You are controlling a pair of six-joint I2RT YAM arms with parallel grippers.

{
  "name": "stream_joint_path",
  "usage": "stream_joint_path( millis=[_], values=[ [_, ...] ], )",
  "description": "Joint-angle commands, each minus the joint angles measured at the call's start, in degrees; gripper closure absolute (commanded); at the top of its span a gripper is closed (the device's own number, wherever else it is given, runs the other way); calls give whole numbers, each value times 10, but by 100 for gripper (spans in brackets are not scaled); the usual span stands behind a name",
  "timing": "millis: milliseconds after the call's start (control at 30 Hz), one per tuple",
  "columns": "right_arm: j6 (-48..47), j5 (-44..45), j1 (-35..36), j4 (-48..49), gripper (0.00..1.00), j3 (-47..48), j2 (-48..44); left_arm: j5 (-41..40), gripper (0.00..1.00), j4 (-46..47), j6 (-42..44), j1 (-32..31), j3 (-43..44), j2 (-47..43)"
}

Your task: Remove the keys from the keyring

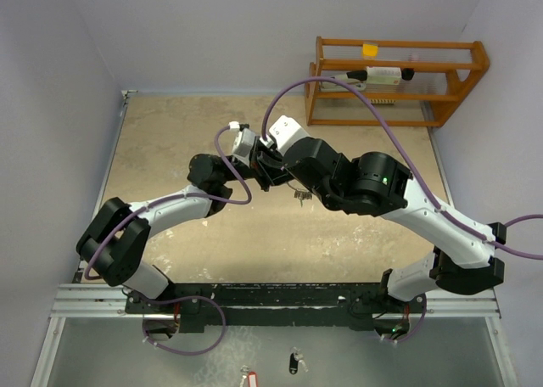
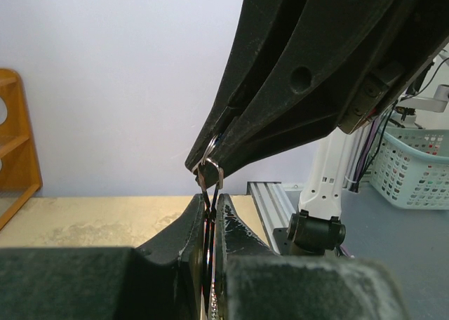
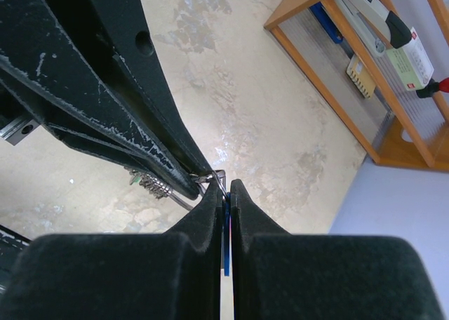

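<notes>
From the lower left of the overhead view, the white-and-black left arm stretches over the mottled beige worktop toward the centre. There its black two-finger left gripper is pinched shut on the keyring, a small cluster of thin silver wire rings held up off the worktop mid-frame. In the left wrist view, a wire loop stands just above those fingertips and touches the tip of the other arm's fingers, which come down from the upper right. Just right of centre, the black right gripper is closed too, clamped on a thin blue sliver that looks like the plastic head of a small blue-headed key. The ring sits right at its fingertips. A few small silver pieces with a fleck of green hang beside the meeting point. At the upper right stands an orange wooden rack.
</notes>
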Motion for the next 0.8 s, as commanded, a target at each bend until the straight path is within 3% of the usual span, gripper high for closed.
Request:
stream_joint_path(
  millis=[0, 133, 767],
  values=[
    [0, 15, 3, 18, 100, 1, -19, -39, 100, -45, 49, -1, -3, -24],
    [-4, 15, 4, 18, 100, 3, -15, -66, 100, -166, 149, -1, 5, -52],
    [1, -5, 7, -9, 100, 30, -4, -175, 100, -309, 235, -1, 24, -82]
  ],
)
